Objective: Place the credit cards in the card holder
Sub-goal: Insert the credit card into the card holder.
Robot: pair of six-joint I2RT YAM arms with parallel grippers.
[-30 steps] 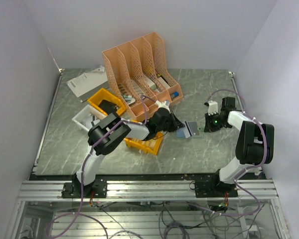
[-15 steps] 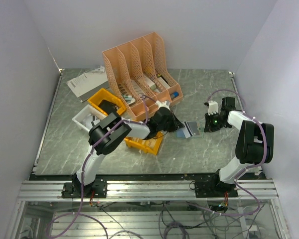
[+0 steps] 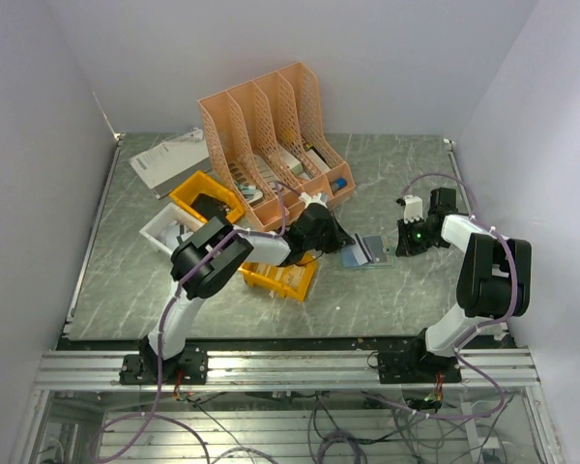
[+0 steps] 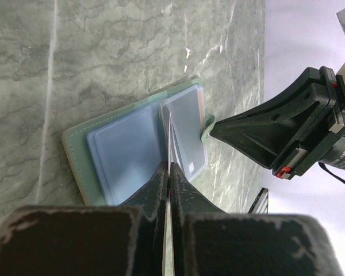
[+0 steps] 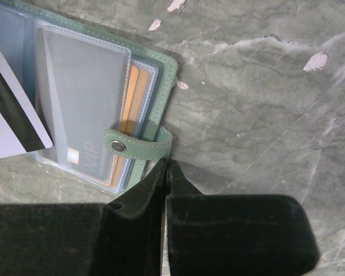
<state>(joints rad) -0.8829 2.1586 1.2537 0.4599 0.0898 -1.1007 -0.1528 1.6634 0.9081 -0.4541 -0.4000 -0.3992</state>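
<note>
The card holder [image 3: 367, 251] lies open on the marble table, grey-green outside and light blue inside [image 4: 121, 155]. My left gripper [image 4: 168, 167] is shut on a pale credit card [image 4: 170, 132], seen edge-on, with its far end over the holder's sleeves. The right wrist view shows that card [image 5: 3, 141], white with a black stripe, coming in from the left. Tan cards [image 5: 129, 109] sit inside the clear sleeves. My right gripper [image 5: 165, 165] is shut, its tips at the holder's edge just below the studded strap [image 5: 135, 146]. In the top view my left gripper [image 3: 336, 242] and my right gripper [image 3: 403, 244] flank the holder.
An orange file rack [image 3: 271, 135] stands at the back. Yellow bins [image 3: 208, 198] [image 3: 280, 278] and a white tray [image 3: 162, 228] lie under the left arm. Papers [image 3: 169, 155] rest at the far left. Walls close in on both sides.
My left gripper has shifted slightly toward the back with the card in it. The right arm and the holder have stayed put.
</note>
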